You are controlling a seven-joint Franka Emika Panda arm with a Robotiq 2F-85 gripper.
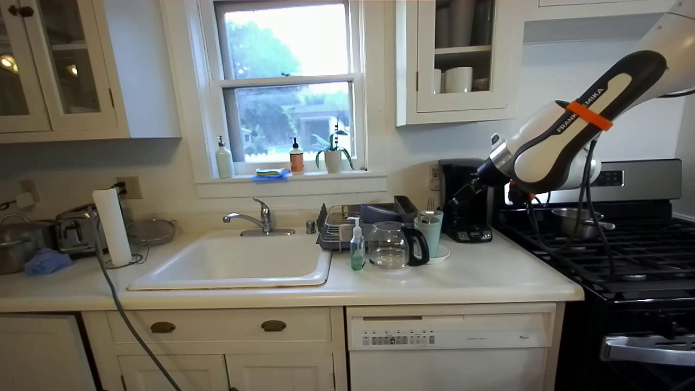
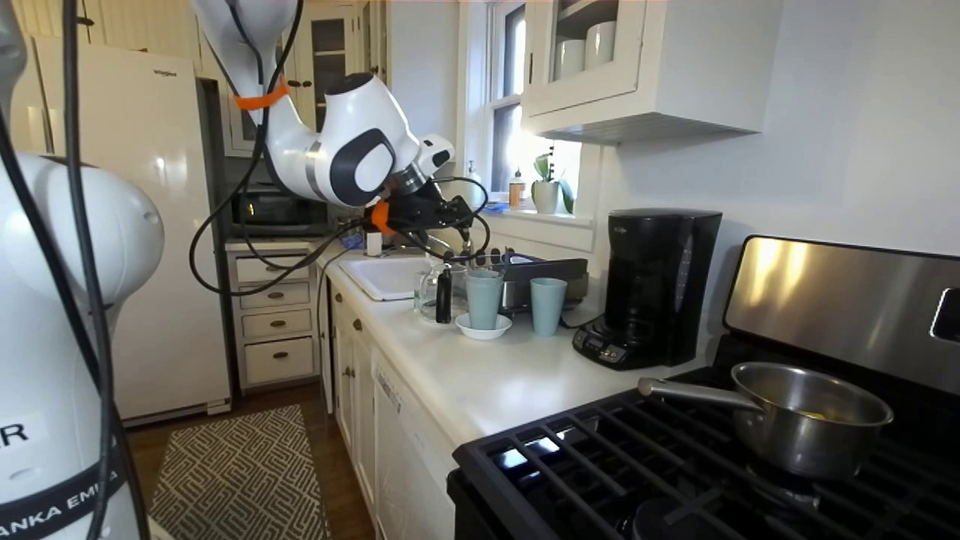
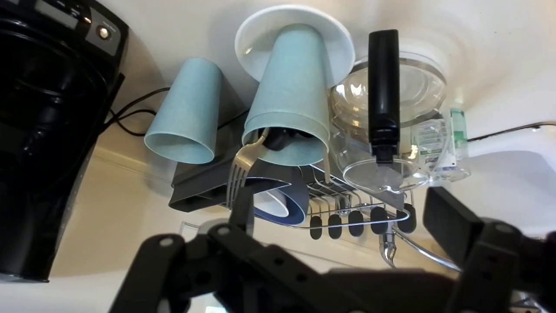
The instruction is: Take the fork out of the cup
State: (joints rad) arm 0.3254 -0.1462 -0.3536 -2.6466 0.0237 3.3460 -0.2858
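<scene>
In the wrist view, mid-frame, the fork (image 3: 246,157) has its handle end hidden in the cup (image 3: 295,82). The blurred hand (image 3: 344,212) is cut off by the bottom edge, the coffee maker (image 3: 47,121) by the left. In an exterior view, lower right, something yellow (image 2: 814,415) in the pan (image 2: 806,444) is too small to tell.

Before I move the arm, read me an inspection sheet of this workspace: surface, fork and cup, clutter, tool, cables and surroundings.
Surface: pale counter with glare on it.
Fork: handle end inside the cup, tines sticking out past the rim.
Cup: upright on a white dish.
Clutter: glass jug beside the cup; second cup, soap bottle, dish rack and coffee maker nearby.
Tool: open, apart from the fork; nothing seen in its grip.
Cables: arm cables hang in loops.
Surroundings: saucepan on the stove.
</scene>
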